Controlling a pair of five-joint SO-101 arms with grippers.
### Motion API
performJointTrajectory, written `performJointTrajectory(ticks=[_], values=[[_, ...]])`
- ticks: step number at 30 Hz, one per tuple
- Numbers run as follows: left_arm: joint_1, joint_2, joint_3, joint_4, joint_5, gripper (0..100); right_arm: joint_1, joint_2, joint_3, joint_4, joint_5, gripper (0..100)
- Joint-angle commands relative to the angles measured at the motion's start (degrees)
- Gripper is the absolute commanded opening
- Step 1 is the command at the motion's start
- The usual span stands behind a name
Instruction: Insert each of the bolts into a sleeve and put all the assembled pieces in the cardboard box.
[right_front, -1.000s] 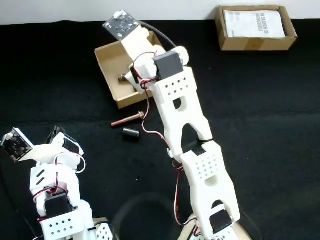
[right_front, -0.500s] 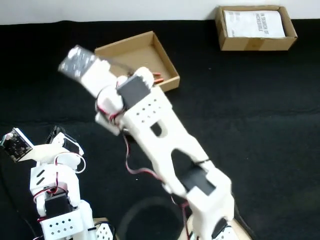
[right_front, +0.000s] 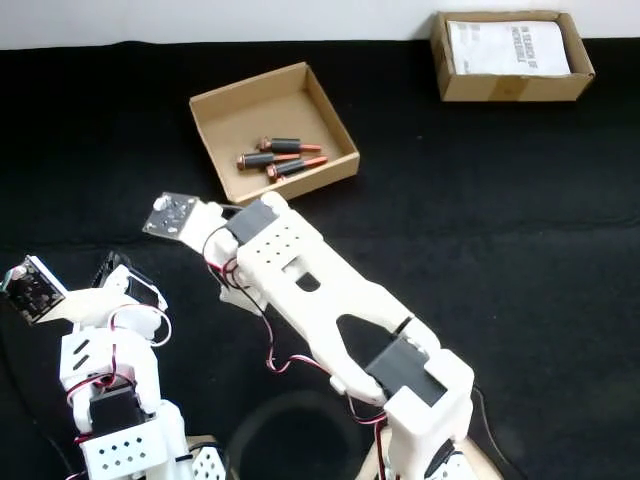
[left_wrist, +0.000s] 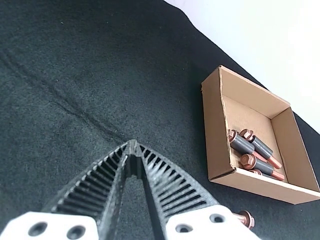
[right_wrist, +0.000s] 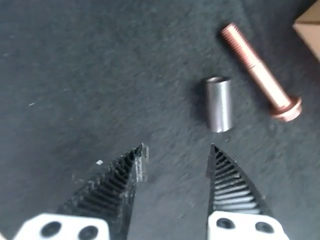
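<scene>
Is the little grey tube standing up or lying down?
Lying down: the sleeve rests on its side beside the bolt.

Right arm (right_front: 320, 290): white plastic links, flat-sided, with cut-out slots and grids of small round holes. Black servo blocks (right_front: 400, 368) at the joints. Thin red wires loop loosely along one side. A small grey circuit-board camera (right_front: 172, 214) sits at the wrist.

Left arm (right_front: 100, 352): matching white shells and hole grid, black servos, red wires, and a grey camera board (right_front: 30, 288) on the wrist.

Right gripper (right_wrist: 177, 150): two black tapered fingers (right_wrist: 122, 177) with ribbed outer sides, set on white mounts with paired round screw holes.

Left gripper (left_wrist: 132, 147): the same black ribbed fingers, white mounts and round holes.
</scene>
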Motion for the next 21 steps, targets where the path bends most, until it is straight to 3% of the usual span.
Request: performJointTrajectory(ticks=[1,12,21], values=[[-0.75,-0.75,0.84,0.26,0.26,1,2.77,-3.74,2.77,-5.41,3.08,17.0],[-0.75,-0.75,0.84,0.26,0.26,1,4.88,0.75,6.9,-12.35,7.74,17.0],[-0.75,-0.84,0.84,0.26,0.26,1,5.41,10.86,-3.91,-11.91,7.74,17.0]])
